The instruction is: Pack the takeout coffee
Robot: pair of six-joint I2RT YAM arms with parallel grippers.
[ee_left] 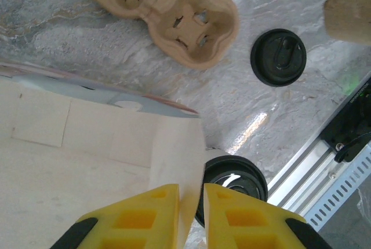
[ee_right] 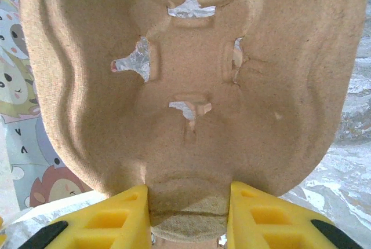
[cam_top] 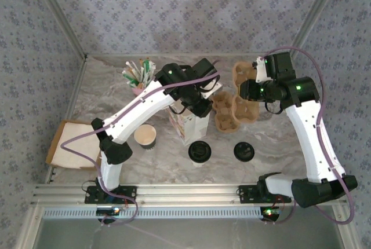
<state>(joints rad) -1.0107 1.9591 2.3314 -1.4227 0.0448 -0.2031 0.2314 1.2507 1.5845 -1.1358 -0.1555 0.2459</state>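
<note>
One black-lidded coffee cup and a loose black lid are in front of the printed paper bag [cam_top: 186, 124], and one open cup [cam_top: 145, 136] stands to its left. I count at least two carriers. One pulp cup carrier [ee_left: 168, 17] lies right of the bag. A second is pinched at its narrow middle by the right gripper [ee_right: 188, 214]. The left gripper [ee_left: 191, 214] is closed on the bag's wall.

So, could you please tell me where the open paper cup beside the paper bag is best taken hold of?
The rim, from straight above. The open paper cup stands upright and lidless, mouth up, so its wall can probably be pinched inside and out. I would choose the near side of the rim, away from the paper bag.
</note>
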